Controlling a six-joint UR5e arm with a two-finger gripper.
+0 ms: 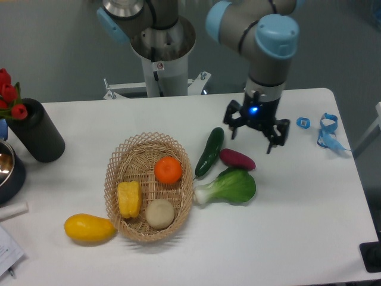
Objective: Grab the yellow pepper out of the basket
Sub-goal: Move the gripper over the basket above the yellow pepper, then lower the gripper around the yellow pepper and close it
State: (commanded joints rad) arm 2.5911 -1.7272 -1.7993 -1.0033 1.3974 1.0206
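On the white table [297, 238], a yellow squash [89, 229] lay just left of the wicker basket [119, 156], which held the yellow pepper [130, 199] at its left side, beside a beige ball [160, 213] and an orange [168, 170]. Farther right, well apart, the gripper [255, 138] hovered with fingers spread, grasping nothing.

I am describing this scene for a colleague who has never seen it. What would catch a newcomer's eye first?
Probably the wicker basket at the centre-left of the white table, holding the yellow pepper, an orange and a pale beige ball. Next, the robot's gripper, open with a blue light, hangs right of the basket, near a cucumber, a purple vegetable and a leafy green one. A yellow squash lies outside the basket at its lower left.
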